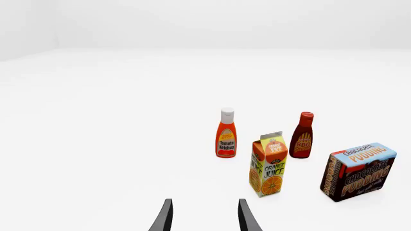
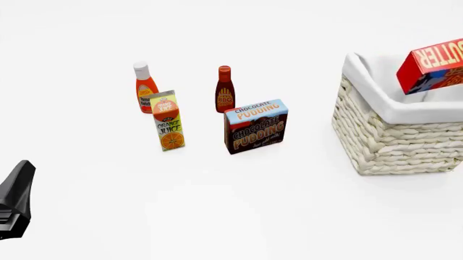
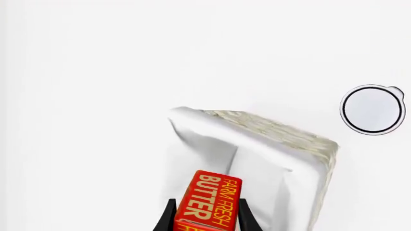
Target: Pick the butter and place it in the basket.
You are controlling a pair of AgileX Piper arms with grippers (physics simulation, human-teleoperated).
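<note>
Butter's destination first, since it's the biggest thing I've got on screen: the basket (image 2: 394,138) sits at the right of the front view, woven cream sides, white cloth folded over its rim, and from the right wrist camera I'm looking down into its lined inside (image 3: 257,163). Above that opening I see the butter (image 2: 432,66), tilted, red with yellow lettering, partly cut off by the frame edge; on the right wrist view the butter (image 3: 209,201) is clamped between the two dark fingers of my right gripper (image 3: 205,219), one on each long side, clear of the lining as far as I can tell. Well to the basket's left stands the chocolate pudding box (image 2: 255,126), upright. Further left is the orange juice carton (image 2: 168,120), with the ketchup bottle (image 2: 145,88) just behind it and the BBQ sauce bottle (image 2: 225,90) behind the pudding box. A small white round thing with a dark rim (image 3: 372,109) lies beyond the basket. My left gripper (image 1: 204,216) hangs with fingers parted, nothing between them, well short of the groceries.
</note>
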